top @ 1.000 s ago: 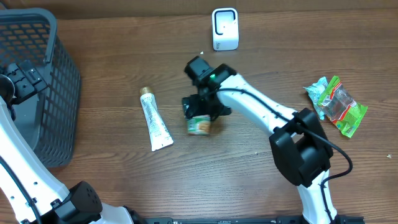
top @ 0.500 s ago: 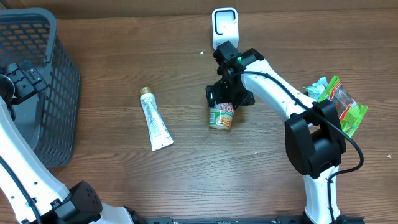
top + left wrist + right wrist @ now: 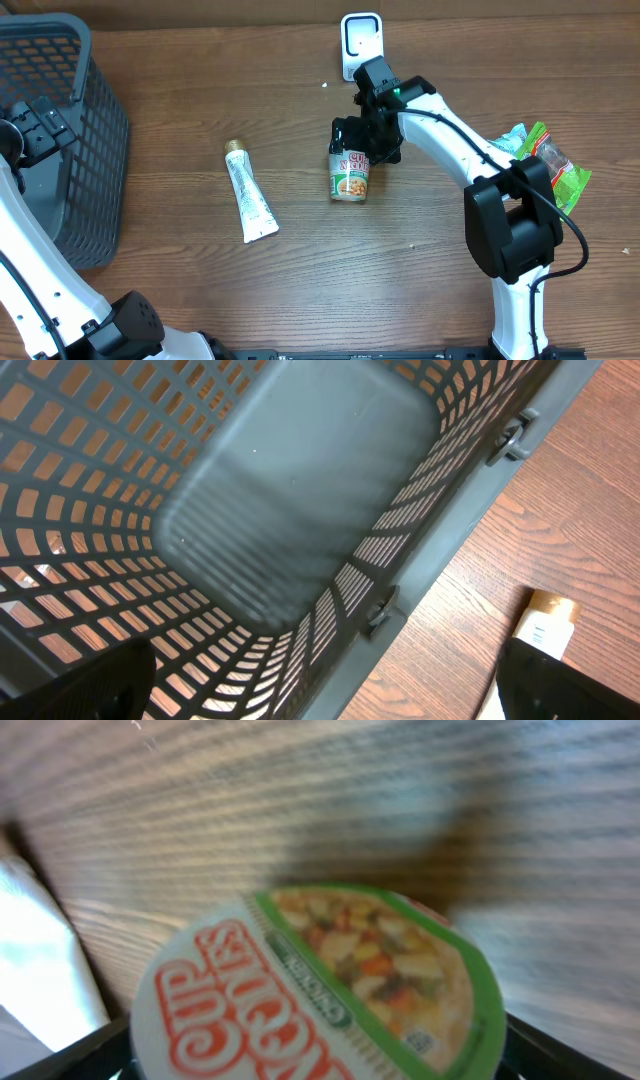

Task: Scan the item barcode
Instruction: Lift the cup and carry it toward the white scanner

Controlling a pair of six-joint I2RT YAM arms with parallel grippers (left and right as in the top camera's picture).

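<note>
Bench (image 3: 190,300) of brown wood, seen from above, with two robot arms rising from its near edge. Around mid-bench, the right pincer (image 3: 354,152) pinches a noodle cup (image 3: 350,182) at its lid end, one finger on each side. The cup is upright, so that its lid faces up and its base points toward the wood. Whether it touches the wood cannot be told. The right wrist view shows the green-rimmed lid face-on, filling the space between the two dark fingers. Left of the cup and well apart from it, a white tube (image 3: 249,195) lies flat, its gold cap toward the far side. Near the right edge lie green snack packets (image 3: 545,168). On the left, the left pincer (image 3: 320,695) hangs spread wide over a dark grey basket (image 3: 100,150). At the far edge, just beyond the right pincer, stands a white scanner (image 3: 361,45).
</note>
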